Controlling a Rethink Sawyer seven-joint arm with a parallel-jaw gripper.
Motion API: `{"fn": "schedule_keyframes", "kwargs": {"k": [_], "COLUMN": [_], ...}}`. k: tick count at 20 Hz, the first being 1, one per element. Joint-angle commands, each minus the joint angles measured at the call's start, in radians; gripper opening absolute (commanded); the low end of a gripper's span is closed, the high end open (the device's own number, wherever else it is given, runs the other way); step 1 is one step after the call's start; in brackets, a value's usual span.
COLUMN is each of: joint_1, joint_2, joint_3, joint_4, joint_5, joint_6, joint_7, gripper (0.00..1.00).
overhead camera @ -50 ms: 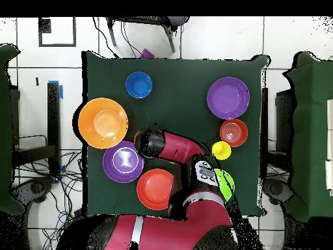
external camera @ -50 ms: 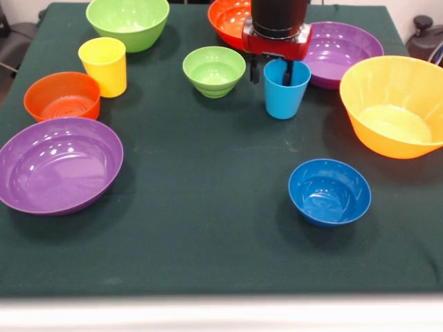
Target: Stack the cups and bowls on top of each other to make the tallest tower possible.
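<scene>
Cups, 2: yellow cup (external camera @ -50 ms: 104,65), upright, just beside the small red-orange bowl (external camera @ -50 ms: 63,96); blue cup (external camera @ -50 ms: 285,88), upright, mid-surface, under the gripper (external camera @ -50 ms: 270,71).

Bowls, 8, all mouth-up, none stacked: orange bowl (external camera @ -50 ms: 393,105); purple x2, near one (external camera @ -50 ms: 59,163) and far one (external camera @ -50 ms: 340,52); green x2, big (external camera @ -50 ms: 128,21) and small (external camera @ -50 ms: 214,70); red-orange x2, the small one above plus a far one (external camera @ -50 ms: 230,19) partly behind the arm; dark blue bowl (external camera @ -50 ms: 329,191).

No tower on the surface (external camera @ -50 ms: 208,235); every piece sits apart on the green cloth.

Views differ. In the front view you get the blue cup, the small green bowl and the gripper's tips. In the overhead view the arm (overhead camera @ -50 ms: 175,146) covers the blue cup and small green bowl, and the big green bowl (overhead camera @ -50 ms: 225,182) shows only as a sliver at the arm's edge. Overhead you do see most of the far red-orange bowl (overhead camera @ -50 ms: 155,189), plus the far purple (overhead camera @ -50 ms: 123,162), orange (overhead camera @ -50 ms: 103,122), dark blue (overhead camera @ -50 ms: 138,84), near purple (overhead camera @ -50 ms: 228,97), small red-orange (overhead camera @ -50 ms: 233,132), yellow cup (overhead camera @ -50 ms: 221,150).

Jaws: parted. One finger stands outside the blue cup's rim on the small-green-bowl side, the other reaches down into the cup's mouth, so they straddle the cup wall. They're not pinching it. Cup rests on the surface.
</scene>
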Motion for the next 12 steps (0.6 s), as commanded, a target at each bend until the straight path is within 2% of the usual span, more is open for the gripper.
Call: {"fn": "schedule_keyframes", "kwargs": {"k": [1,6,12], "joint_1": [0.013,0.043,0.053], "joint_2": [-0.004,-0.062,-0.117], "joint_3": [0.076,0.058,0.059], "joint_4": [-0.035,-0.046,-0.028], "joint_5": [-0.054,-0.026,-0.007], "joint_6": [-0.003,0.120,0.199], "joint_7": [0.053,0.075,0.093], "gripper": [1.00,1.00,1.00]}}
